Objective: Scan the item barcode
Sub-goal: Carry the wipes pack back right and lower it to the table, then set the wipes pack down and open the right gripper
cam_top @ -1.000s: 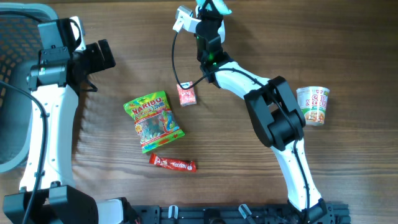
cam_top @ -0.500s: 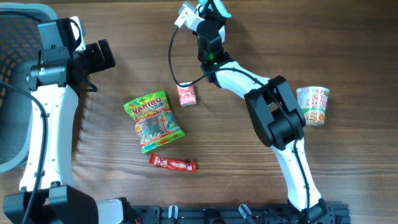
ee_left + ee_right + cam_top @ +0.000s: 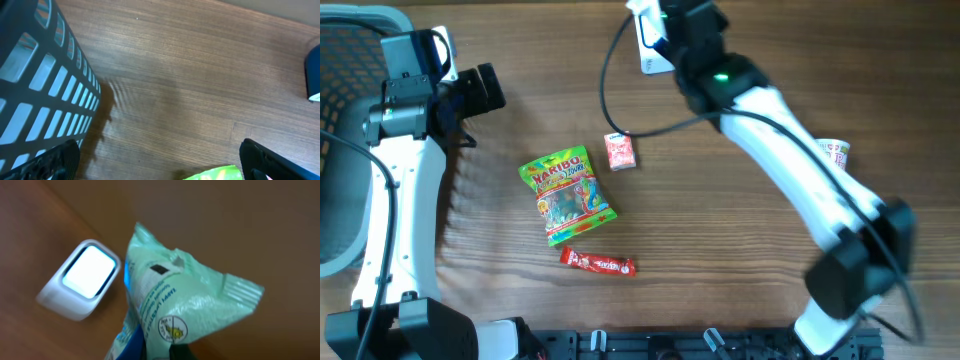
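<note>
Lengthwise, green packet (image 3: 175, 295) juts beside scanner (image 3: 82, 280).

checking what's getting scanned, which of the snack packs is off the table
The pale green packet, held up in the right gripper near the white scanner. The Haribo bag, small red packet and red bar all lie on the table.

Bare table (image 3: 490, 250) lies open between basket (image 3: 365, 12) and gummy bag (image 3: 565, 195); beyond it, red packet (image 3: 621, 152), candy bar (image 3: 598, 263) and looping cable (image 3: 602, 95) block the middle.
</note>
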Available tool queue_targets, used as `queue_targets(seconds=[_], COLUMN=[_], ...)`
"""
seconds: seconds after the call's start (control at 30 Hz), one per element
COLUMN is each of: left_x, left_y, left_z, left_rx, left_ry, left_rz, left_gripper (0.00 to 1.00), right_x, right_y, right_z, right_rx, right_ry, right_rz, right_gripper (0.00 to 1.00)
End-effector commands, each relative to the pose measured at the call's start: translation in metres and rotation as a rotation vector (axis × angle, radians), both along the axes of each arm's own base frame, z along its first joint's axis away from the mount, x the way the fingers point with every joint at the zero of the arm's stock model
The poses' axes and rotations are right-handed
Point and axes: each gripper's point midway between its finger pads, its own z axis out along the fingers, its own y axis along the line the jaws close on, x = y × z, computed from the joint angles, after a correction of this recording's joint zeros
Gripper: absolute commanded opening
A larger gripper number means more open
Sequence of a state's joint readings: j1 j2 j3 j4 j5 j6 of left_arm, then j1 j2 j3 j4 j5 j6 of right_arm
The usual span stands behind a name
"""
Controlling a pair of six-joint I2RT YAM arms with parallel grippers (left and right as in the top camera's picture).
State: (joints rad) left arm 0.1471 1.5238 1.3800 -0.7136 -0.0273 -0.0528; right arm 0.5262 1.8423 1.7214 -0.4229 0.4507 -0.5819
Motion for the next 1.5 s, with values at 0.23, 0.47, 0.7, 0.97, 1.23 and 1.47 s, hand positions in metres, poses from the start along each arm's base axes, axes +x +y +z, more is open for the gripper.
queue_targets(seconds=[0.23,0.47,0.7,0.97,1.23,1.47], left_x=[0.000,0.000,0.000,0.000,0.000,0.000], left_y=[0.002,0.002,0.002,0.002,0.002,0.002], left_z=[0.007,0.007,0.007,0.007,0.007,0.007], left_rx=[0.007,0.007,0.007,0.007,0.007,0.007], left_ry=[-0.018,-0.018,-0.018,-0.018,-0.018,-0.018], left_rz=[-0.009,-0.009,-0.009,-0.009,-0.009,-0.009], left_gripper=[1.00,1.00,1.00,1.00,1.00,1.00], right_x=[-0.159,-0.182,-0.201,-0.176,-0.179,-0.213], right_y=[-0.066,-0.102,-0.108,-0.129,-0.107,-0.119], right_z=[-0.101,-0.207,-0.253,-0.234,-0.193,-0.227], right_rx=[0.339,0.461,0.454,0.386,0.462,0.425], right_ry=[0.868,0.981,0.995,0.867,0.966,1.051], right_rz=[-0.189,-0.437,-0.447,-0.550,-0.497,-0.595], right_gripper=[0.04,0.04,0.27,0.66,0.49,0.40])
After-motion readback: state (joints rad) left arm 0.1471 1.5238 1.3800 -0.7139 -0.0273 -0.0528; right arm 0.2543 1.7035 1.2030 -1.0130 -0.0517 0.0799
